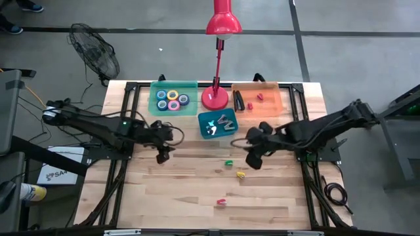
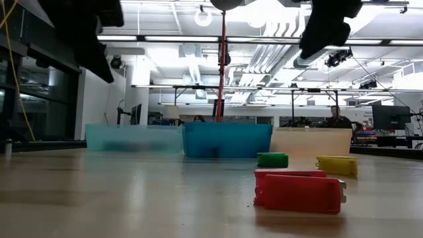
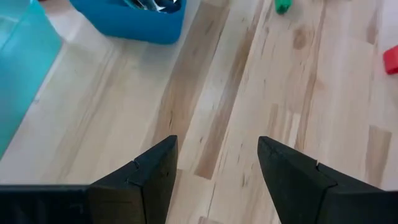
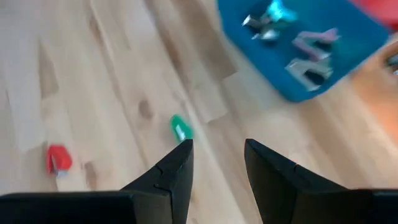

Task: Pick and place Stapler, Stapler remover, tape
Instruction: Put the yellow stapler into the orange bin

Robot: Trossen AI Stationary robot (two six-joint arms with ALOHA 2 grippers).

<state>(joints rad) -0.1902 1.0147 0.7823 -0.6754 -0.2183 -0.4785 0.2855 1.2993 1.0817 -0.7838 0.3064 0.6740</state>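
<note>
Three small staplers lie flat on the wooden table: green (image 1: pixel 228 162), yellow (image 1: pixel 241 175) and red (image 1: pixel 221 202). The tape rolls (image 1: pixel 170 99) lie in a teal tray (image 1: pixel 191 87) at the far left. Staple removers (image 1: pixel 225 122) lie in a blue tray (image 1: pixel 205 132) in the middle. An orange tray (image 1: pixel 274 103) holds more staplers. My left gripper (image 1: pixel 163 156) hangs open over bare wood, left of the green stapler (image 3: pixel 282 6). My right gripper (image 1: pixel 252 160) hangs open just right of the green stapler (image 4: pixel 181 127), above the table. Nothing is between either pair of fingers.
A red desk lamp stands on its base (image 1: pixel 215 98) between the teal and orange trays, its stem rising behind the blue tray. Bare wood stretches across the near half of the table around the red stapler (image 2: pixel 299 192). A fan (image 1: pixel 95 56) stands on the floor beyond the far left corner.
</note>
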